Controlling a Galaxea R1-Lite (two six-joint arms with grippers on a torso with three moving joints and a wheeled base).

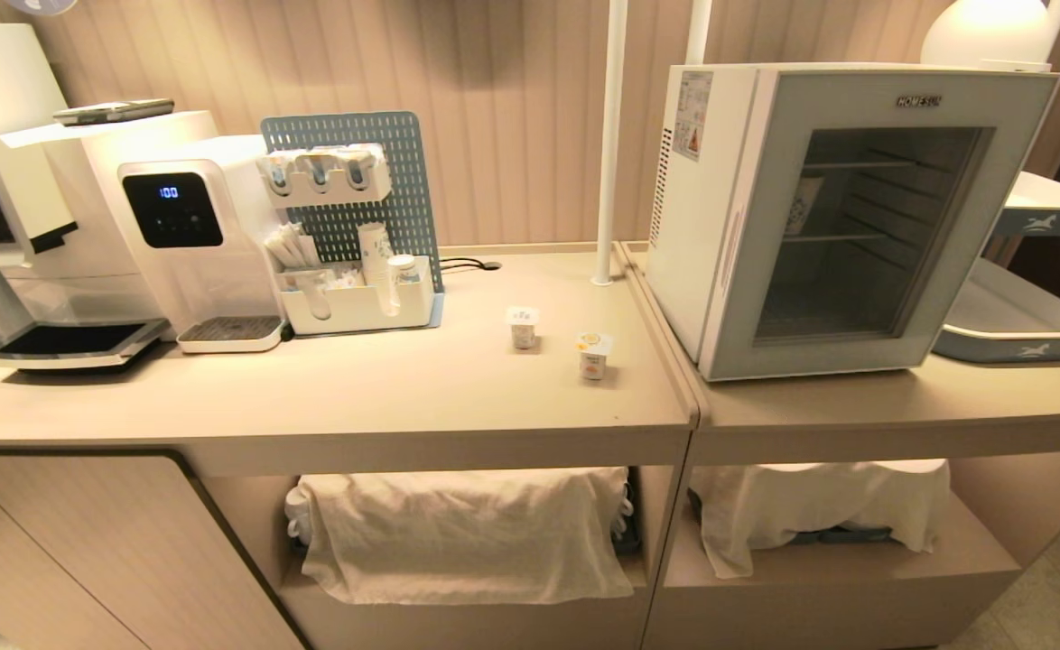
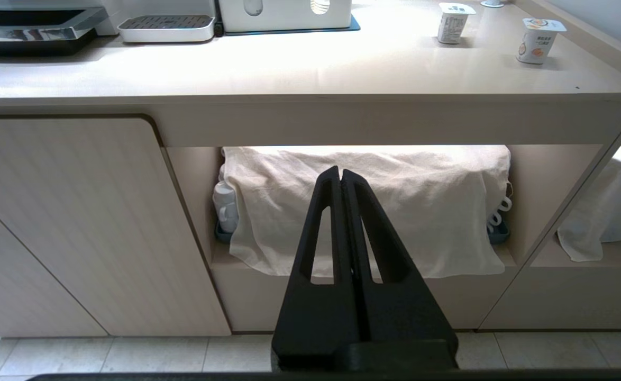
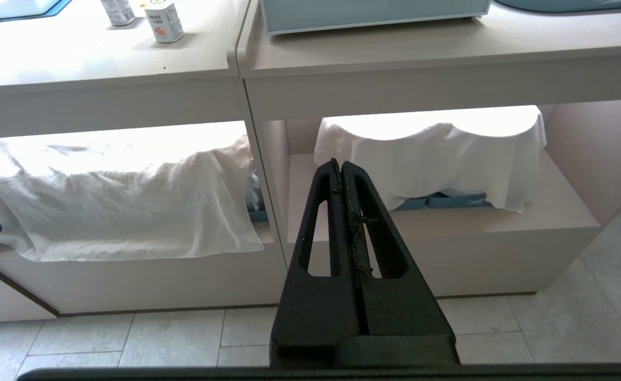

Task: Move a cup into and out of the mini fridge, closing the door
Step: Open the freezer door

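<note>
While door [image 1: 864, 217] shut, both claws closed below counter edge [image 1: 331, 433].

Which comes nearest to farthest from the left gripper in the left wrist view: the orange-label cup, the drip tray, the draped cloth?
From the shut left gripper, parked low in front of the counter:
1. Draped cloth, in the open shelf right behind the fingertips.
2. Orange-label cup, up on the countertop near its front edge.
3. Drip tray, farther back on the countertop, toward the other side.

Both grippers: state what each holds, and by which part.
Nothing is held. The left gripper and the right gripper both hang shut and empty below the counter's edge.
</note>
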